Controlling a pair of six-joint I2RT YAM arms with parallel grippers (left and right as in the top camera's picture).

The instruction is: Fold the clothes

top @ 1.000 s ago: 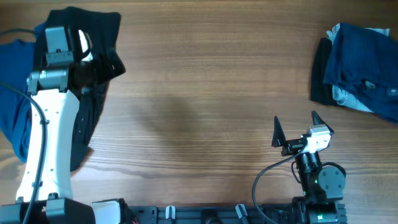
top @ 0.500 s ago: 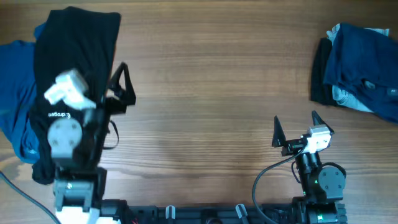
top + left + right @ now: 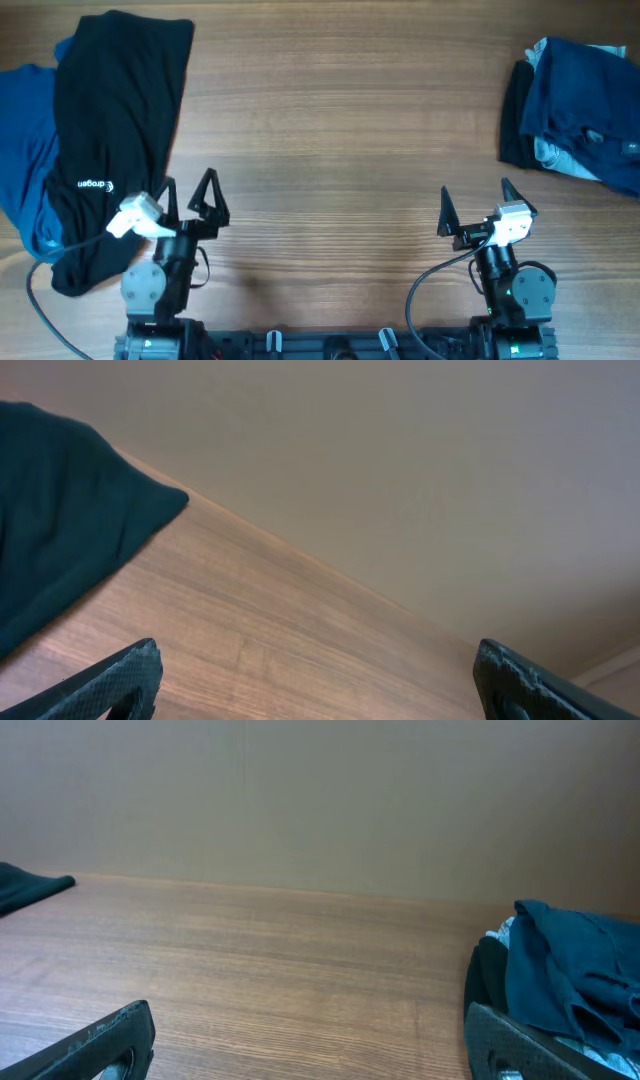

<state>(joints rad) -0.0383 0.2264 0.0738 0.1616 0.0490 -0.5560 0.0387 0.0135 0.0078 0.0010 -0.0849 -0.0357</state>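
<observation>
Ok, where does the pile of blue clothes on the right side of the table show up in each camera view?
Overhead: the pile of blue clothes lies at the table's top right, running off the picture's right edge.
Left wrist: not in it.
Right wrist: at the right edge, low in the picture.
Shared landmark: the wooden table, whose grain shows in all three views.

Overhead: high, straight down on table [image 3: 330,150], top running out of frame. Left wrist: low over tabletop, rolled, facing far wall [image 3: 400,450]; shares black garment [image 3: 60,510] with overhead. Right wrist: low, level, same facing; shares blue pile [image 3: 570,980].
</observation>
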